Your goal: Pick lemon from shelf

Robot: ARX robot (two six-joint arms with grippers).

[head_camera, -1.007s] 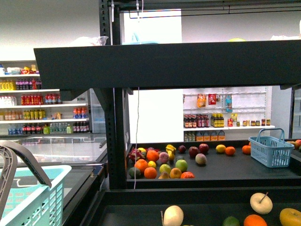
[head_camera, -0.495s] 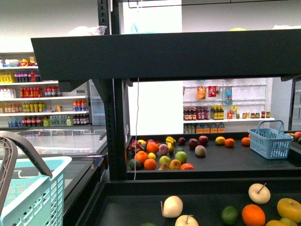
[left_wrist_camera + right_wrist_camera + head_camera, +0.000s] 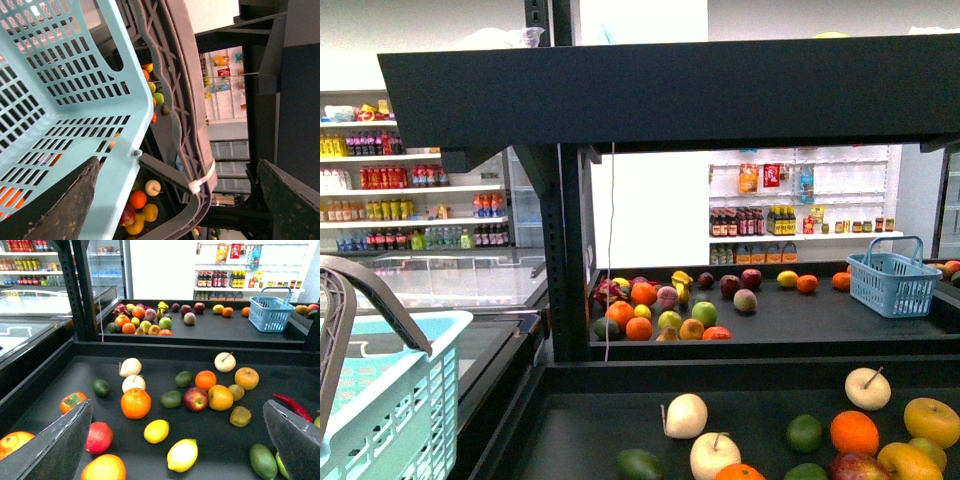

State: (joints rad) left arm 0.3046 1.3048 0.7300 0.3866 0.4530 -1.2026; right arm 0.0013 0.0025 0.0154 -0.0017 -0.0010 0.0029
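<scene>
The black shelf is filling most of what I am facing, its dark upper tier hanging over two flat tiers of fruit. The near bench is lying right under my right arm, which I judge is why that arm is hovering here: the fruit I want is on this tier, not on the far bench, where another cluster is sitting behind the upright post.

On my left, the light teal basket is hanging beside the shelf, ready to take the fruit. Its grey handle is running between the jaws of my left gripper. Those jaws are standing wide apart and are not pinching the handle. A small blue basket is standing on the far bench, close to some of the fruit there. I cannot see into either basket well enough to say what, if anything, is inside.

My right gripper is also spread wide and gripping nothing, poised above the near bench. Below it an orange, a red apple and a dark avocado are lying loose.

The lemon, bright yellow and roundish, is resting on the near bench between my right gripper's jaws, near the orange, with a paler, pointed yellow fruit just beside it. It is lying free, so I am judging a straight descent workable.
</scene>
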